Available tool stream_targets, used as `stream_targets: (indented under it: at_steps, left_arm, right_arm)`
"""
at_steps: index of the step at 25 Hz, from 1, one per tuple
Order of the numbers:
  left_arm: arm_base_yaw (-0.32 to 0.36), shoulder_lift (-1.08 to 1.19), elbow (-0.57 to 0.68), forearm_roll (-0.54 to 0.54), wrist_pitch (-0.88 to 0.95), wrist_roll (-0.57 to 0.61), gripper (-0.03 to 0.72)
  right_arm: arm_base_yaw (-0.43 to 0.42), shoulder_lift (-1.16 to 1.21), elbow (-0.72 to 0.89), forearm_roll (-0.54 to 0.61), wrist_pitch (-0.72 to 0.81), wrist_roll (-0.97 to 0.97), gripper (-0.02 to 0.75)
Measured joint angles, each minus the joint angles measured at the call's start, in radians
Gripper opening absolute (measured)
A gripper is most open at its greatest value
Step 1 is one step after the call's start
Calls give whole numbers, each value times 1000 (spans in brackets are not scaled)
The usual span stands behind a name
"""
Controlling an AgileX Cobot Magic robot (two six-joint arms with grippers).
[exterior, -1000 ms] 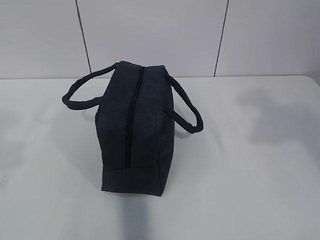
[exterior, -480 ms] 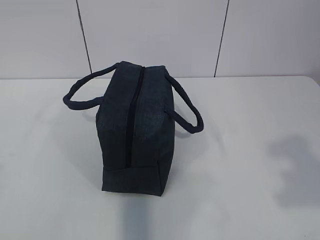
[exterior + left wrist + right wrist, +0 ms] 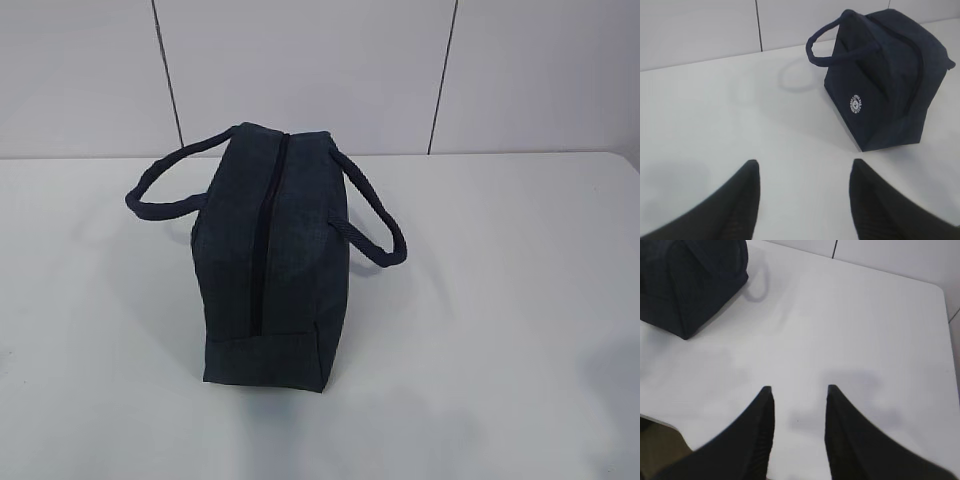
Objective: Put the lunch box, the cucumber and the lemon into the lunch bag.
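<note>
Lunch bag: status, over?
Left hand open, empty, short of the bag. Right hand open, empty, over bare table. Lunch bag upright, zipper shut. No lunch box, cucumber or lemon in view.

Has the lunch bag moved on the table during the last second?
No. In the exterior view the lunch bag stands where it was, its far end meeting the table's back edge between the same two wall seams. Only shadows on the table shifted.
</note>
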State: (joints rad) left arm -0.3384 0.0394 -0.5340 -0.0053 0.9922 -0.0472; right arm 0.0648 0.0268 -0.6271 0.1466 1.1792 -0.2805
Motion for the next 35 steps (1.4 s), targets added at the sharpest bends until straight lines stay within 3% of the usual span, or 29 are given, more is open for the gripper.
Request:
stream_targets:
  at_steps: [7, 17, 22, 27, 35]
  left_arm:
    - [0, -16, 1, 0, -18, 0, 411]
    - [0, -27, 1, 0, -20, -12, 410]
    - [0, -27, 1, 5, 1, -12, 375]
    - [0, -27, 12, 91, 108, 0, 346]
    - [0, -27, 19, 92, 110, -2, 338]
  right_arm:
    - [0, -43, 116, -52, -18, 47, 249]
    - [0, -43, 118, -69, -26, 65, 249]
    - [0, -43, 118, -70, -29, 65, 249]
    - [0, -43, 118, -70, -31, 67, 249]
    - [0, -43, 118, -72, -33, 74, 249]
